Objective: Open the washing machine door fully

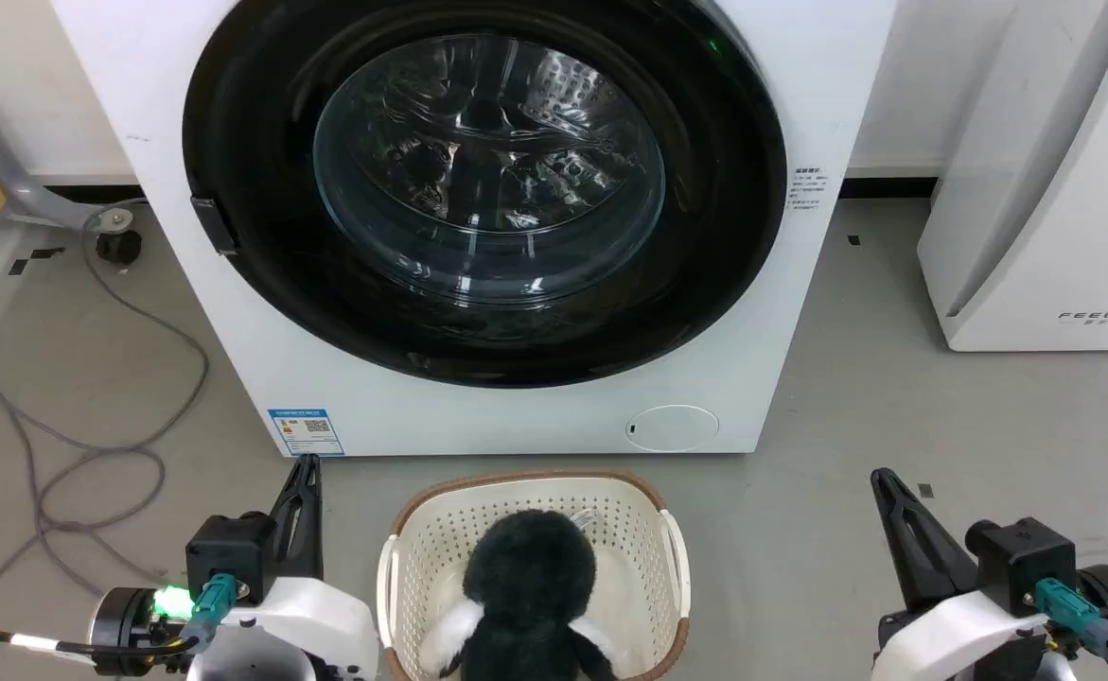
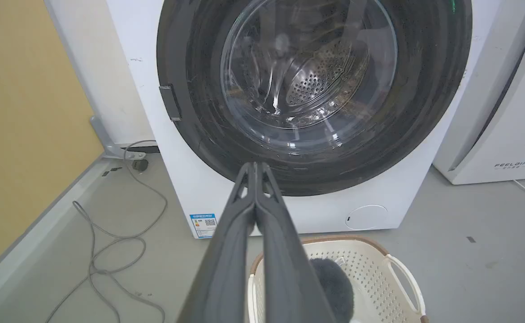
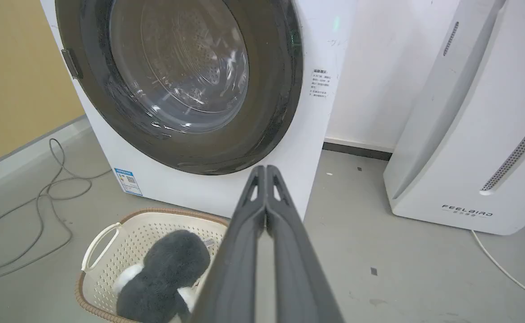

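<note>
The left gripper, two long dark fingers on a white wrist, sits at the lower left of the head view with its fingers pressed flat together, holding nothing. The right gripper, of the same build, sits at the lower right, its fingers likewise pressed together and empty. Both point up towards the machine and touch nothing.

Between them on the grey floor stands a cream perforated plastic laundry basket with a brown woven rim. A black and white plush toy lies inside it.

Just beyond the basket stands the washing machine, a big white front-loader. A blue label sticker is at its lower left corner and a round white filter cap at its lower right. The washing machine door, large, round and glossy black with a clear bulging glass centre, lies closed against the front, well apart from both grippers. The steel perforated drum shows through the glass.

A white FEELAIR appliance stands to the machine's right. A grey cable loops over the floor on its left.
</note>
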{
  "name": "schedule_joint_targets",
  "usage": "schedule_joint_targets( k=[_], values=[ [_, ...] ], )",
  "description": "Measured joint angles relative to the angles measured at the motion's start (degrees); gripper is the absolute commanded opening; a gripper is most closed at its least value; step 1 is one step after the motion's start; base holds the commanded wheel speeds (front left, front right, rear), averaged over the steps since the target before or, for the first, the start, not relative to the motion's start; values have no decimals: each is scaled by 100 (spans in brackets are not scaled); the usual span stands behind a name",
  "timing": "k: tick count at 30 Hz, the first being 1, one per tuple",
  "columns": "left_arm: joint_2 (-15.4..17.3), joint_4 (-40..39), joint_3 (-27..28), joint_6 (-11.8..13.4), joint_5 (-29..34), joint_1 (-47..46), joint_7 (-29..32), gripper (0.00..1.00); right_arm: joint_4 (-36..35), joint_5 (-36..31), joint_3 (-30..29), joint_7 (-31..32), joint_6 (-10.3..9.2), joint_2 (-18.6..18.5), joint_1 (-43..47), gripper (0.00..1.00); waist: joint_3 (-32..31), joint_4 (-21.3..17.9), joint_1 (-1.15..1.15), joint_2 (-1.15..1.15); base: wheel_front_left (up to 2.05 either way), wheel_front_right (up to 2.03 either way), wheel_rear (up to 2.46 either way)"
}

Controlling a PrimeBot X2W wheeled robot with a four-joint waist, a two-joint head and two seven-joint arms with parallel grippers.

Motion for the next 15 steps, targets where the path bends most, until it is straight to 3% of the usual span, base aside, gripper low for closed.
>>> schedule_joint_targets(
  k=[15],
  values=[
    [0, 0, 0, 0, 0, 0, 0, 0, 0, 0, 1, 0, 0, 0, -2, 0, 0, 0, 0, 0, 0, 0, 0]
  ],
)
